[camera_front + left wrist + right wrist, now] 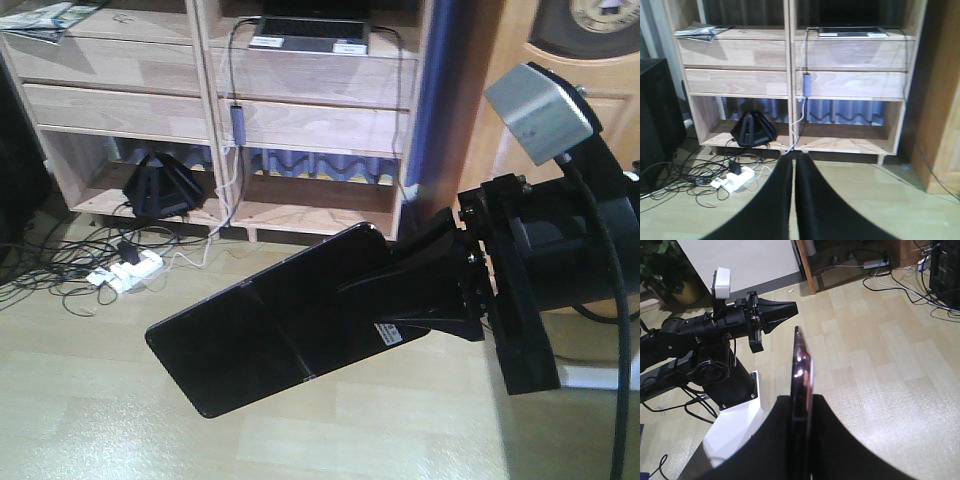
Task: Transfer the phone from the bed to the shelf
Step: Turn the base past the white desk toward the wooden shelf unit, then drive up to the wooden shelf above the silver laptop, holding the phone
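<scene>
Aloft, phone (270, 325) clamped in right tool (801, 407), left tool (793, 167) closed

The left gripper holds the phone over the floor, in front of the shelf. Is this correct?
Not fully. It is the right gripper that holds the phone; the right wrist view shows it clamped there edge-on. The left gripper is shut with nothing in it. The rest is correct: the phone is over the floor, in front of the shelf.
</scene>
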### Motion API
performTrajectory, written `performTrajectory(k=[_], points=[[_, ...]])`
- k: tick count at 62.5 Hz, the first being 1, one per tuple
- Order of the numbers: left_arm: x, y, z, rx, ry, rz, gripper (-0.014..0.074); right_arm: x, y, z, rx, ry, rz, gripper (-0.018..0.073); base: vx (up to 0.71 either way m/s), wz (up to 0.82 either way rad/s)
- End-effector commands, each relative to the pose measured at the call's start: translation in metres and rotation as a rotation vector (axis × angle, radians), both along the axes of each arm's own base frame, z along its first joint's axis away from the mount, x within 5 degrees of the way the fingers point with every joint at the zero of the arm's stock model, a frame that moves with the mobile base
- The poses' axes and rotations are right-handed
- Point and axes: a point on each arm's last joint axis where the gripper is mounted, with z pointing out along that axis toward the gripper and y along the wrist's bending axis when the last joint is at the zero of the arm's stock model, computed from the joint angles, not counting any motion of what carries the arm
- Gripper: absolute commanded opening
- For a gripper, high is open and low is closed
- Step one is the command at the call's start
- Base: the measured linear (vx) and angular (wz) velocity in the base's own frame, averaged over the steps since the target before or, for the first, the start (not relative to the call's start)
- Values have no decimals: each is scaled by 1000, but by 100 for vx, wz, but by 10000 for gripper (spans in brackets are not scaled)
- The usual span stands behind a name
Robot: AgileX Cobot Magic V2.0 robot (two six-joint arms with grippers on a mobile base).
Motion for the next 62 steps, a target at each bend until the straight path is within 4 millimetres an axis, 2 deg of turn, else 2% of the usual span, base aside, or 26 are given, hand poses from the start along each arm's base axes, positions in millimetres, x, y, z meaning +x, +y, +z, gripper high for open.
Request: performTrajectory(k=[1,62], points=[[0,1,6,-9,-72,6,1,-12,1,19,100,1,60,-4,24,20],[0,1,6,-9,-72,6,1,-12,1,19,100,1,59,-4,29,16]])
